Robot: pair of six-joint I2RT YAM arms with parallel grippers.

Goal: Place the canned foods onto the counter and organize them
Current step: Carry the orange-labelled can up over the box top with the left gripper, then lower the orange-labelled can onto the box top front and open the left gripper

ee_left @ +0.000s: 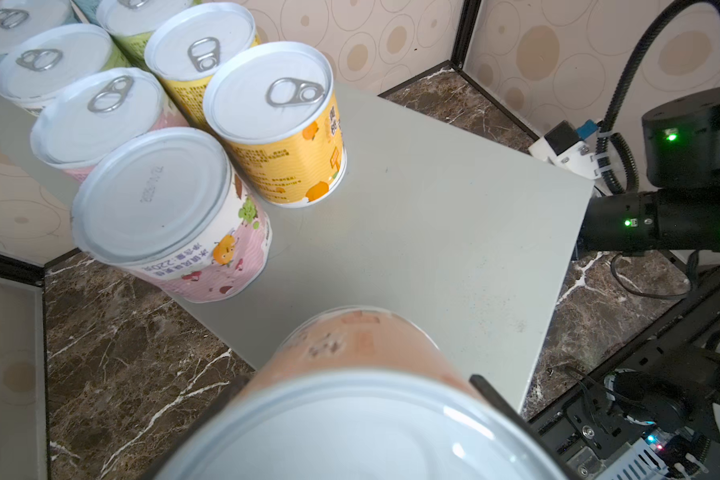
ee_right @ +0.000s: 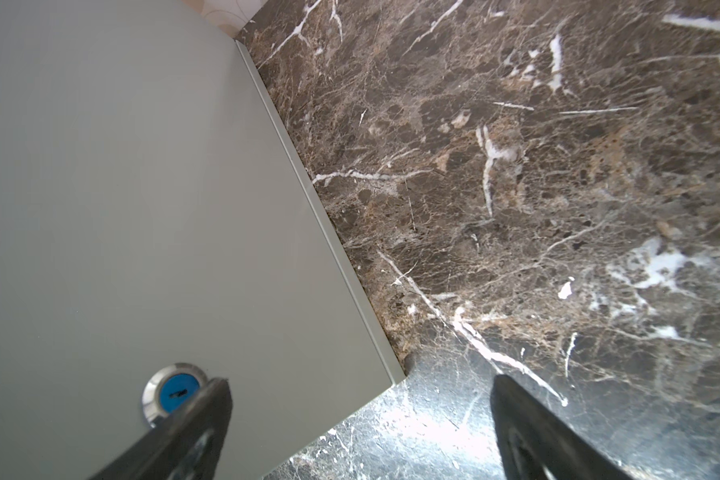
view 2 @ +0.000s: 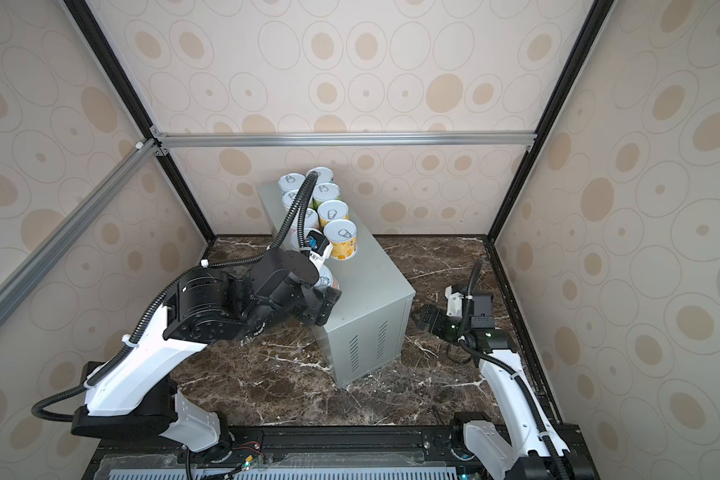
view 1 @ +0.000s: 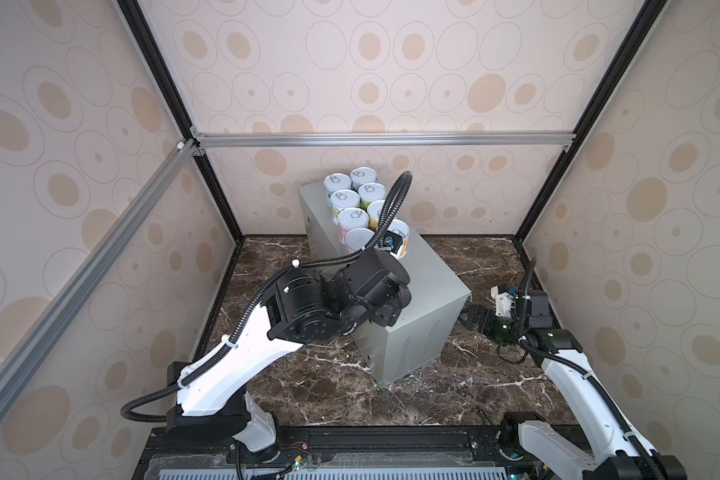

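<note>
Brown marble (view 1: pixel 308 395), glossy and white-veined, is lying under everything. The counter (view 1: pixel 433 282), a boxy matte-grey metal cabinet with slotted vents, is standing on it. The canned foods (view 1: pixel 344 200), short cylinders with pale rimmed lids and pastel paper labels, are sitting in two close rows at its far end. The left gripper (ee_left: pixel 356 384) is clamping an orange tin (ee_left: pixel 362 345) over the bare near half; whether it is touching the top I cannot tell. The right gripper (ee_right: pixel 362 384) is hanging spread wide and empty beside the counter's side wall.
</note>
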